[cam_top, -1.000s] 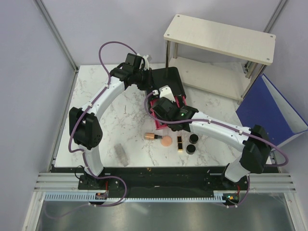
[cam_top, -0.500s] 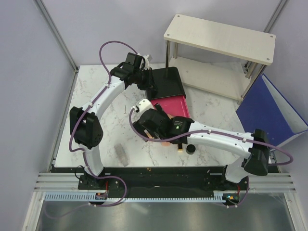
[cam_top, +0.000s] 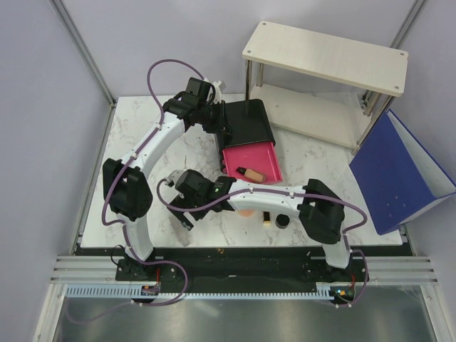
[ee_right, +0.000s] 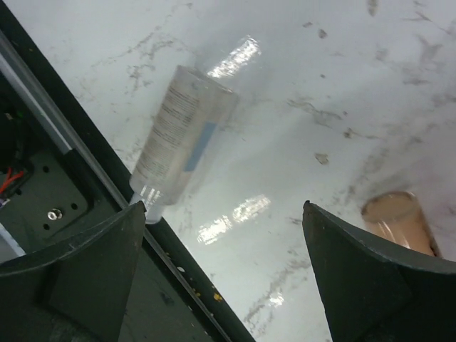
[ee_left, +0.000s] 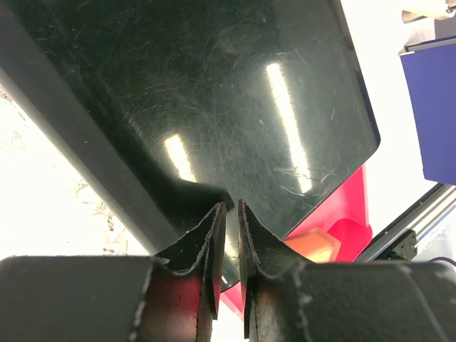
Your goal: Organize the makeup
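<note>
The pink drawer (cam_top: 265, 158) of the black box (cam_top: 249, 121) stands open with a tan bottle (cam_top: 251, 173) lying in it. My left gripper (cam_top: 216, 122) is shut, its tips against the box's front left edge (ee_left: 178, 206). My right gripper (cam_top: 183, 214) is open and empty, low over the table just above the clear tube (cam_top: 179, 230). In the right wrist view the tube (ee_right: 182, 135) lies beyond the left finger, and the peach disc (ee_right: 399, 217) shows by the right finger. A peach disc (cam_top: 246, 211), a lipstick (cam_top: 266, 216) and a black jar (cam_top: 283, 221) lie near the front.
A white two-level shelf (cam_top: 328, 57) stands at the back right. A blue binder (cam_top: 399, 171) leans at the right edge. The table's black front rail (ee_right: 85, 192) runs close beside the tube. My right arm (cam_top: 271, 194) stretches across the front items.
My right arm has swung left from the pink drawer to over the clear tube. A tan bottle now lies uncovered in the drawer. The left arm has not moved.
</note>
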Controlling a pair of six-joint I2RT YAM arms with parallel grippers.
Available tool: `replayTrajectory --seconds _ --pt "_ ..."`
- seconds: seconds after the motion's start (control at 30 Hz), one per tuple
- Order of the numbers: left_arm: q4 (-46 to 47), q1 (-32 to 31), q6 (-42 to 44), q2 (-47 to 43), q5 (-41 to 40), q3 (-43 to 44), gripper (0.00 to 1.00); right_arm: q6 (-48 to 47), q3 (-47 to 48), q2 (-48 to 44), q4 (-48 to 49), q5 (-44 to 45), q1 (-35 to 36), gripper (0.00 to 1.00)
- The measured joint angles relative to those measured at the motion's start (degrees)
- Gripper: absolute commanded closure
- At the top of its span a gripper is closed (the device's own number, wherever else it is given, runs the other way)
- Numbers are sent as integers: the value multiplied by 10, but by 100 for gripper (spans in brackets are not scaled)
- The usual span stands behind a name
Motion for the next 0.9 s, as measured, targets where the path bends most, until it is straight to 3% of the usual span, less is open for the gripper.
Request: replayTrajectory --seconds 0.37,0.6,0.7,0.73,0.83,0.9 --pt "-14 0 11 -3 -15 4 77 20 100 102 19 -119 0 2" --pt "-16 0 15 -4 -18 4 77 33 103 145 19 -143 2 12" --pt "-16 0 16 -4 -18 4 77 37 103 160 13 -142 5 25" --pt "-16 0 17 -4 -18 4 76 38 104 163 11 -141 5 48" --pt "-16 0 17 -4 -18 3 76 42 108 164 7 -135 8 85" --pt "-16 0 17 -4 -18 3 76 45 111 164 4 -120 11 97"
